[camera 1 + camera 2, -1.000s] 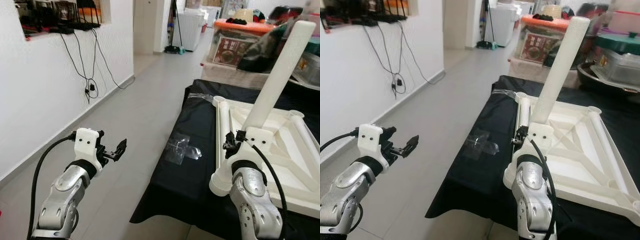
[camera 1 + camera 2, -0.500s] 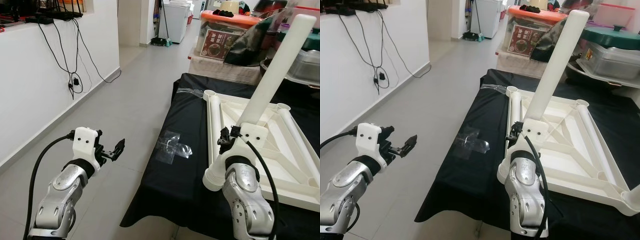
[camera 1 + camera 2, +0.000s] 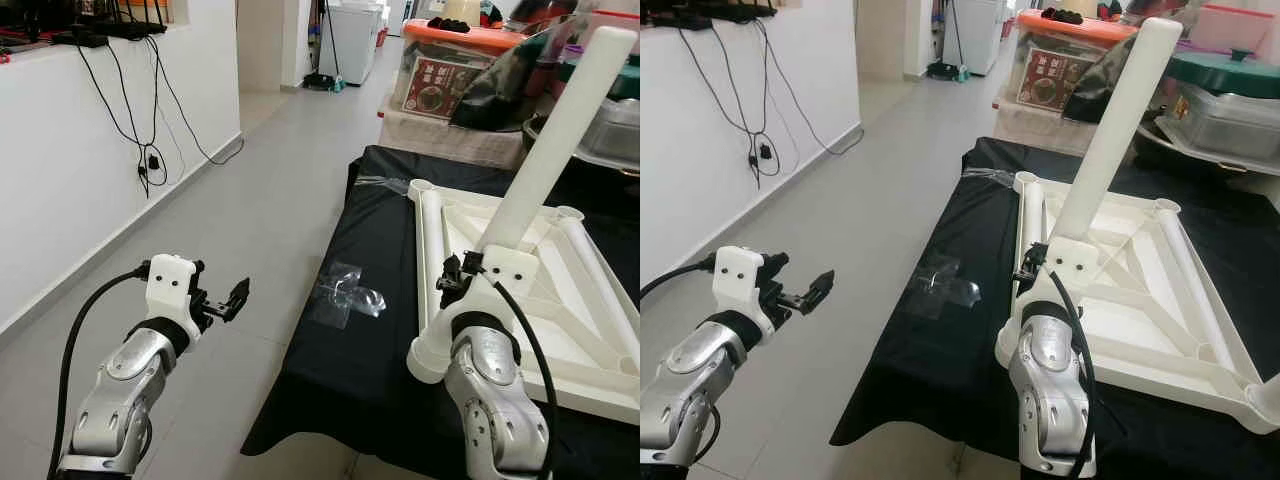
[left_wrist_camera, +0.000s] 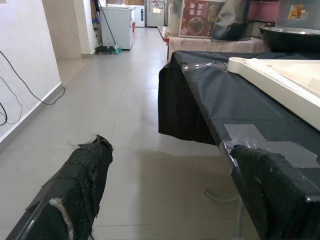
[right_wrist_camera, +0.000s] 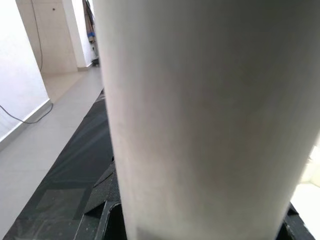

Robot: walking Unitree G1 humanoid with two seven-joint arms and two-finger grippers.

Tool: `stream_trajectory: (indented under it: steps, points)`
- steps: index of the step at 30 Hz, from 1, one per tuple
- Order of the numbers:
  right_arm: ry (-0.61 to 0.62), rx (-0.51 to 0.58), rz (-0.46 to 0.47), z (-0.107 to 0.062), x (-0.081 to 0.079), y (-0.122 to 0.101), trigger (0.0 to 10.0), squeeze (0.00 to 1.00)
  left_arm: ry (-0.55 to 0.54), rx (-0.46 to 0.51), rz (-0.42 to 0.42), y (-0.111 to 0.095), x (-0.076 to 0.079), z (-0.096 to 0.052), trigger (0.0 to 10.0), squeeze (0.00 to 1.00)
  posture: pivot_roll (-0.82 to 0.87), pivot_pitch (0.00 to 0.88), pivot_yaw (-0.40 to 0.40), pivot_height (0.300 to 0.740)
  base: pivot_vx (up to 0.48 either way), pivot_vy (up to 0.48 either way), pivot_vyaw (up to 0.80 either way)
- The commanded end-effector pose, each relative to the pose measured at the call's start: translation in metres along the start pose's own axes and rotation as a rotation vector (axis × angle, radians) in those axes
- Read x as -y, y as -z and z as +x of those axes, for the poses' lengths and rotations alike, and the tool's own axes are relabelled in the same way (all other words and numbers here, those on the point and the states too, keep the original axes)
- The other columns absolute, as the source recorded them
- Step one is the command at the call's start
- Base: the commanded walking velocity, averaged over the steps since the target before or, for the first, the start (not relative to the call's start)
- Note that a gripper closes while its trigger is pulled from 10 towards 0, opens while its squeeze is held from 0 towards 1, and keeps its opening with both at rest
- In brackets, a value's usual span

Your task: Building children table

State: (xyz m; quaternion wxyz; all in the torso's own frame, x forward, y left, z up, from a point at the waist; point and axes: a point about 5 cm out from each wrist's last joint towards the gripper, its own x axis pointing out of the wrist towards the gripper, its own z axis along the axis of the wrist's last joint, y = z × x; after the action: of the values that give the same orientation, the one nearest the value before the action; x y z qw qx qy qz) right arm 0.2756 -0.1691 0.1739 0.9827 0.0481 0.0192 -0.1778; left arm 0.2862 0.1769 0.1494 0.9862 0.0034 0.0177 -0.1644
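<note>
White plastic table leg is clamped by the right end effector above the upturned tabletop; left end effector gapes over the floor.

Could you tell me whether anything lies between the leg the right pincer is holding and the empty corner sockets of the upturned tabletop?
Nothing visible does. The right pincer holds the white leg tilted above the upturned tabletop; its lower end is at the near corner socket, and the far ones look unobstructed. The clear tape lies aside on the black cloth.

- Our left gripper: arm raised forward over the floor, fingers spread apart, holding nothing.
- Our right gripper: forearm reaching forward, fingers clamped round a white leg.
</note>
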Motion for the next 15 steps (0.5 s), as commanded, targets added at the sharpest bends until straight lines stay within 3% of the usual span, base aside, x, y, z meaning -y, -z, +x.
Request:
stream_trajectory:
  steps: [1, 5, 10, 15]
  points:
    - [0.099, -0.191, -0.044, 0.0009, 0.0178, 0.0331, 10.0, 0.0, 0.011, 0.022, -0.014, -0.003, 0.0021, 0.0029, 10.0, 0.0, 0.09, 0.0, -0.06, 0.74, 0.0, 0.0, 0.0]
    - [0.096, -0.188, -0.046, 0.0009, 0.0174, 0.032, 10.0, 0.0, 0.015, 0.036, -0.022, -0.0053, 0.0023, 0.0034, 10.0, 0.0, 0.09, 0.0, -0.06, 0.74, 0.0, 0.0, 0.0]
    - [0.091, -0.188, -0.048, 0.0005, 0.0171, 0.0316, 10.0, 0.0, 0.02, 0.051, -0.027, -0.0068, 0.0026, 0.0033, 10.0, 0.0, 0.09, 0.0, -0.061, 0.74, 0.307, 0.0, 0.0]
    - [0.087, -0.188, -0.05, 0.0004, 0.0174, 0.0315, 10.0, 0.0, 0.029, 0.057, -0.035, -0.0068, 0.0044, 0.0024, 10.0, 0.0, 0.09, 0.0, -0.062, 0.74, 0.0, 0.0, 0.0]
